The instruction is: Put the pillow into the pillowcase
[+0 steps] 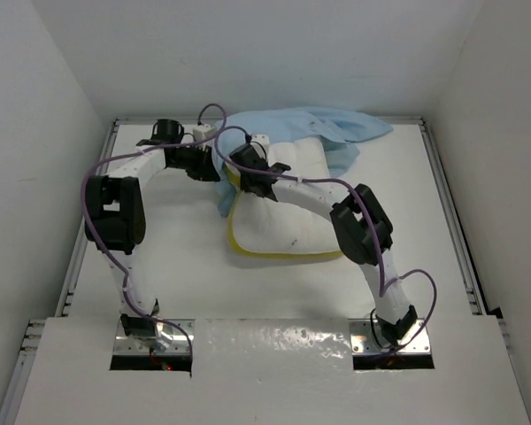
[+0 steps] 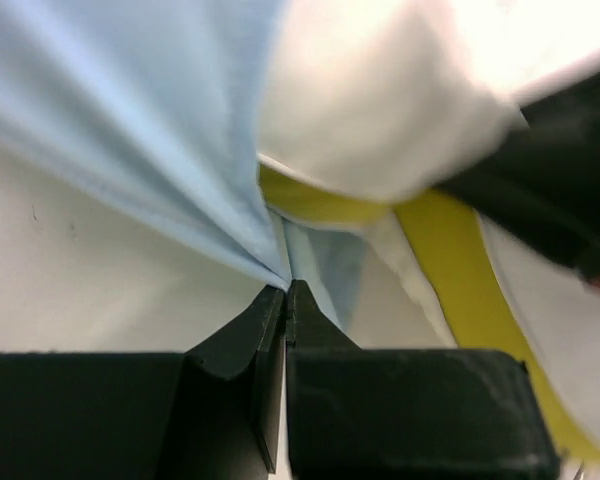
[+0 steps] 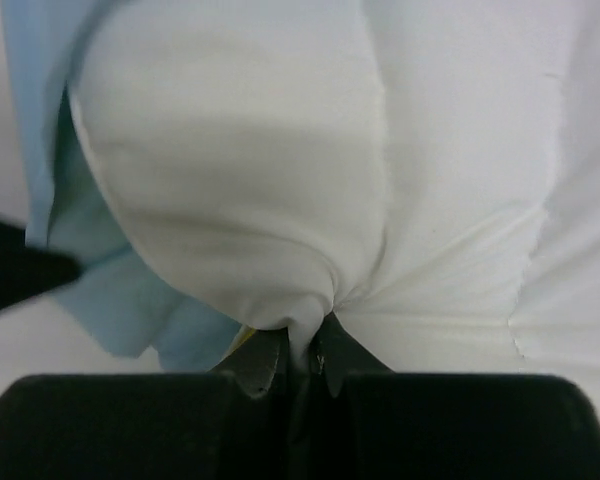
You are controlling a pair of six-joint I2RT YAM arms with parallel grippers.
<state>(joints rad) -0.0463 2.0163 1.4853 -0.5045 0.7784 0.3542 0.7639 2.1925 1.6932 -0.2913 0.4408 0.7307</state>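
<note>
Light-blue cloth of the pillowcase (image 2: 130,120) is caught in the left gripper (image 2: 286,295) — jaws pressed together on a gathered fold, with creases fanning up and left from the tips. Just right of those tips a strip of the yellow band (image 2: 460,260) runs down and away, and the white bulk of the pillow (image 2: 380,100) bulges above it. A blurred dark shape sits at the far right of that view; can't tell what part it is. The right gripper (image 3: 300,345) is pinching pillow fabric: jaws closed on a small white pucker, creases radiating up and right from the tips, a rounded white bulge straight above them. Left of the right gripper's tips the pillowcase edge hangs beside the pillow, blue with a greener face behind. In the top view both grippers sit close together at the pillow's far left corner, over the white table (image 1: 159,257). Beyond the grippers the pillowcase is bunched over the pillow's far edge — cannot tell how far the pillow is inside. Behind the grippers, toward the arm bases, the pillow's near end lies bare, with the yellow band along its edge.
</note>
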